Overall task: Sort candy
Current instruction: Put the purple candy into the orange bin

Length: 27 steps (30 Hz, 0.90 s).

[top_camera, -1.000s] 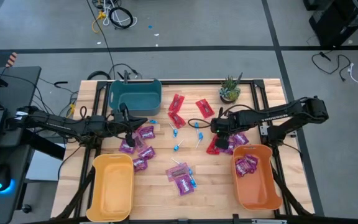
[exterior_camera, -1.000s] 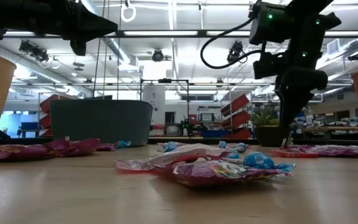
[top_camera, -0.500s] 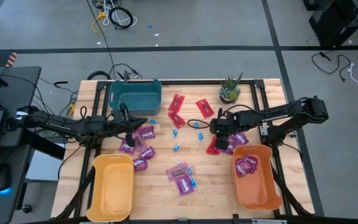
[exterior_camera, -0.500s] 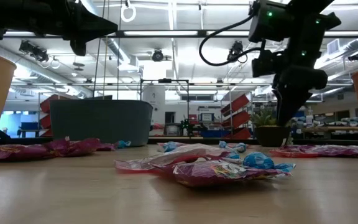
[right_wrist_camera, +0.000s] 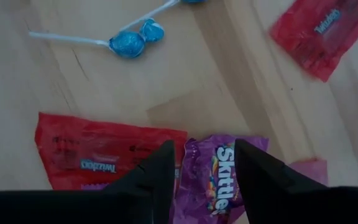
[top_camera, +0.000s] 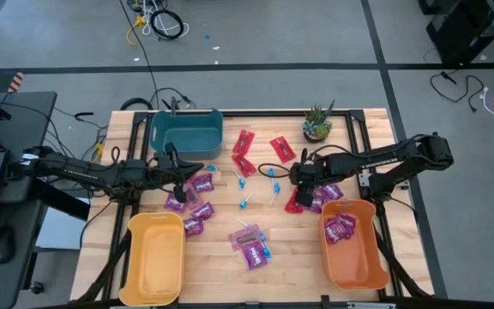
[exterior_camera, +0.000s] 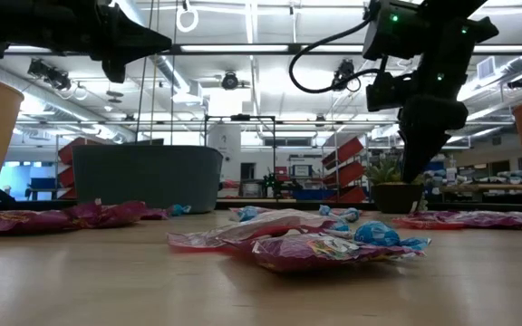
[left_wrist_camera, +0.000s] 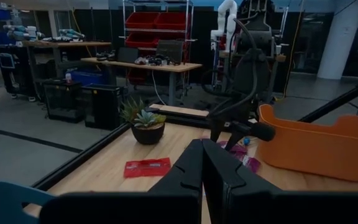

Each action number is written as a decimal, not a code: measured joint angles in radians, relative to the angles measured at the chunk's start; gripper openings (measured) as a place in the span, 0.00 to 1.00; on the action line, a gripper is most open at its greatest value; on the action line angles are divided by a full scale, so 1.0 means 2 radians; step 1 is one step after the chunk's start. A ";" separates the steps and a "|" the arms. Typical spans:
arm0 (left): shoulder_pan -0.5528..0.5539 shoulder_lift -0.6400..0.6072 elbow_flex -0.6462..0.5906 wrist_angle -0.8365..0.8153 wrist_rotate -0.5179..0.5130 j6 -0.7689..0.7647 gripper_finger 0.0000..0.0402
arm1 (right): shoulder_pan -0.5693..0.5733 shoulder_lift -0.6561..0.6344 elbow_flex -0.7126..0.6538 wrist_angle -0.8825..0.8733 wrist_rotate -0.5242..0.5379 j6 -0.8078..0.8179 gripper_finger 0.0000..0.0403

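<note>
Wooden table (top_camera: 298, 257), with candy strewn across its middle between the teal bin (top_camera: 186, 130) and the orange bin (top_camera: 349, 244). Beside the orange bin, the right gripper (right_wrist_camera: 205, 163) hangs just over a purple packet (right_wrist_camera: 213, 180), fingers spread to either side of it, a red packet (right_wrist_camera: 98, 158) alongside. Near the teal bin, the left gripper (left_wrist_camera: 202, 163) hovers with fingers pressed together, empty. Two blue lollipops (right_wrist_camera: 132, 41) lie beyond the red packet.
</note>
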 joint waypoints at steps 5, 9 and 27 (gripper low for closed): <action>0.000 0.000 0.000 -0.001 0.000 -0.001 0.01 | 0.000 0.000 0.000 -0.002 0.001 0.080 0.39; 0.000 0.000 0.000 -0.001 0.000 0.000 0.01 | 0.000 0.012 0.000 -0.005 0.001 0.152 0.39; 0.000 0.000 0.000 -0.001 0.000 -0.002 0.01 | -0.001 0.110 -0.001 0.026 0.011 0.239 0.39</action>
